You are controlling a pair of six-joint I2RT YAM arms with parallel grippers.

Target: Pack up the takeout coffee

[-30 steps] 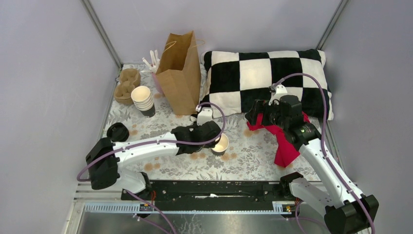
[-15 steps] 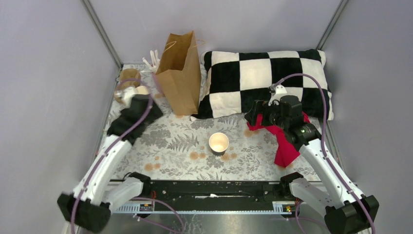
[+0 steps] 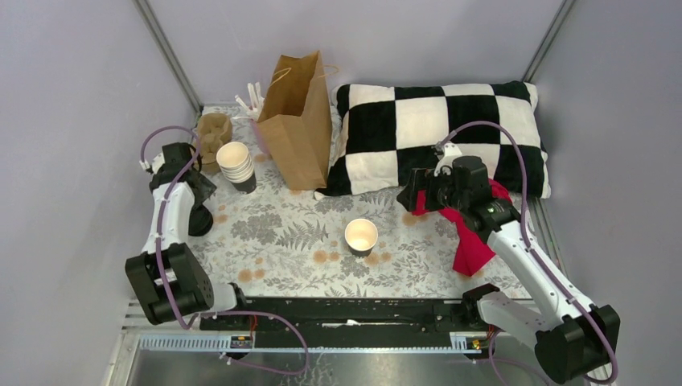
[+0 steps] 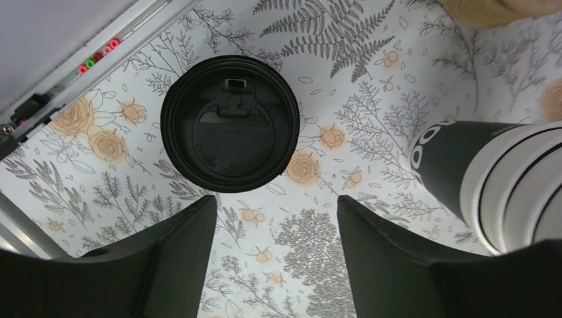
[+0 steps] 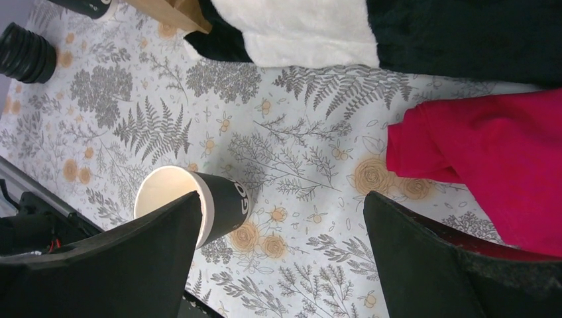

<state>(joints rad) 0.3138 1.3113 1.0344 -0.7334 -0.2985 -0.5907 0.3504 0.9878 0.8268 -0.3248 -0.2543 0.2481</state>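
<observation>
1. While the left gripper (image 4: 275, 212) hangs with its fingers spread wide and nothing between them, the pile of black lids (image 4: 228, 122) lies right under it, just ahead of the fingertips. The stack of lidless cups (image 4: 504, 179) stands close beside one finger, on its outer side and not touching it.
2. The takeout coffee cup (image 3: 361, 236) stands upright on the flowered tablecloth (image 3: 281, 233), well away from that gripper. It wears no lid, and its white inside shows.
3. The right gripper (image 5: 278, 199) is spread too and holds nothing. Seen from its wrist, the cup sits below it by one finger, not between the two, and the red cloth (image 5: 477, 159) lies toward the other finger. I cannot tell how high it hovers over the cup.
4. By my reading the step in hand is fetching a lid. Capping and bagging are not yet done, so the task is in its early part.
5. The next move calls for the left gripper to drop onto the pile and close across the rim of the top lid only. Nested lids may well lift in pairs.
6. Pressing the lid on probably wants the right gripper steadying the cup, since a light paper cup could tip or crush.
7. The paper bag (image 3: 297, 121) stands upright beyond both grippers and should take the cup last.
</observation>
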